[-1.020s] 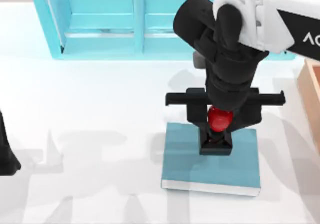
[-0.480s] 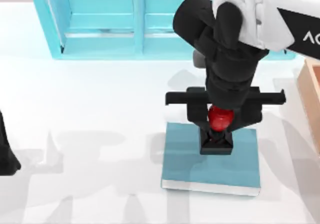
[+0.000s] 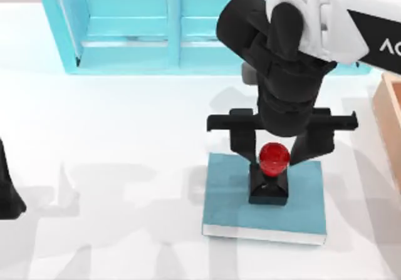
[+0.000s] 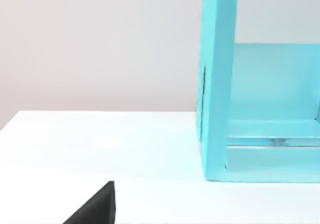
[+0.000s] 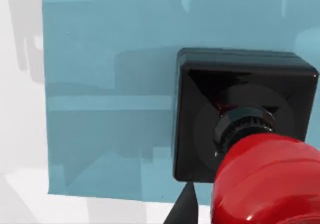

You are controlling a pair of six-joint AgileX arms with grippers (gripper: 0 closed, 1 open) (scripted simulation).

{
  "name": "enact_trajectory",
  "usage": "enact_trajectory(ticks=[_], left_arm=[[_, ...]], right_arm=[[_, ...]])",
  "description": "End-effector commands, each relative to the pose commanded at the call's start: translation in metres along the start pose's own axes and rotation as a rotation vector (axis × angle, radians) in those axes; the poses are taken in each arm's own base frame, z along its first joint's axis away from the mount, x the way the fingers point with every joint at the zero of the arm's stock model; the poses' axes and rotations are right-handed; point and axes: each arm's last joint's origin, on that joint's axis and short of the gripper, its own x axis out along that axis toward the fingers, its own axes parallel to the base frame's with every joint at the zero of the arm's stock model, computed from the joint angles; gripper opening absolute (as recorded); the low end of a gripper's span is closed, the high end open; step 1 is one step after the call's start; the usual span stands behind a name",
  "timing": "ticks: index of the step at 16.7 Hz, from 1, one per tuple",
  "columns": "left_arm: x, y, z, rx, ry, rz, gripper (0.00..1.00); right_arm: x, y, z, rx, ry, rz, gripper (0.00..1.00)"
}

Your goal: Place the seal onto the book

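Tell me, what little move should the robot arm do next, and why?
Probably lift the right tool straight up and away. The seal already stands upright on the book, and the tool's fingers sit spread on either side of the red knob, apparently not gripping it. The left arm is parked at the table's left edge.

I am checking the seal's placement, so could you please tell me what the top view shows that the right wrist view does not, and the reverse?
The top view alone shows the right gripper open around the red knob, the light-blue shelf unit behind, and the left arm parked at the table's left edge. The right wrist view alone shows the seal's black base close up, sitting flat on the cover. Both show the seal standing on the book.
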Motion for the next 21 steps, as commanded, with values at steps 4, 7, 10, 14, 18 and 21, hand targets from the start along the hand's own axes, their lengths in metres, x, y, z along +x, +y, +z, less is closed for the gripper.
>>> enact_trajectory(ticks=[4,7,10,14,18,21], left_arm=[[0.000,0.000,0.000,0.000,0.000,0.000,1.00],[0.000,0.000,0.000,0.000,0.000,0.000,1.00],[0.000,0.000,0.000,0.000,0.000,0.000,1.00],[0.000,0.000,0.000,0.000,0.000,0.000,1.00],[0.000,0.000,0.000,0.000,0.000,0.000,1.00],[0.000,0.000,0.000,0.000,0.000,0.000,1.00]], right_arm=[[0.000,0.000,0.000,0.000,0.000,0.000,1.00],[0.000,0.000,0.000,0.000,0.000,0.000,1.00],[0.000,0.000,0.000,0.000,0.000,0.000,1.00],[-0.004,0.000,0.000,0.000,-0.001,0.000,1.00],[-0.021,0.001,0.001,-0.001,0.003,0.000,1.00],[-0.030,0.000,0.001,0.001,0.000,0.000,1.00]])
